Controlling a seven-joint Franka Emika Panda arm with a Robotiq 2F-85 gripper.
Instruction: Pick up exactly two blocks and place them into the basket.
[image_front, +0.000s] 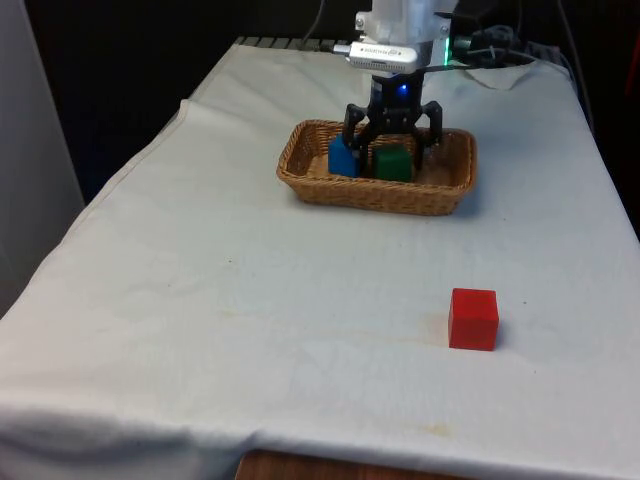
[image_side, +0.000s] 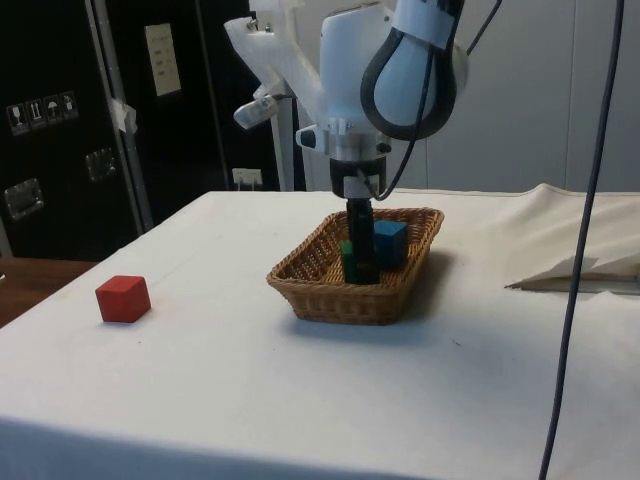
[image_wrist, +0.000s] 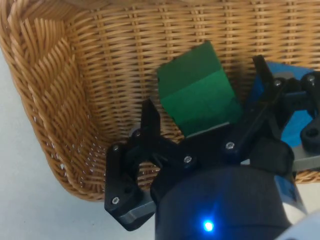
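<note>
Two blocks sit in the wicker basket (image_front: 300, 160): a green block (image_front: 393, 163) and a blue block (image_front: 342, 157), side by side but not touching. The green block is a matte, dark cube, tilted a little in the wrist view; the blue block is a brighter cube, standing on the front view's left of it. The basket is a shallow, oblong, honey-brown weave with a plaited rim. Out on the open cloth, well apart from the basket and nearer the front camera, sits a red block (image_front: 473, 318), a plain glossy cube, upright.

The gripper (image_front: 394, 145) hangs down inside the basket, its black fingers spread wide on either side of the green block with gaps showing, gripping nothing.

The worktop (image_front: 200, 300) wears a white cloth, creased and faintly stained near the red block. Black curtains close the far end; from the side there are dark cabinets and a pale wall.

The gripper's body covers part of the blue block, and the basket's near wall hides both blocks' bases.
</note>
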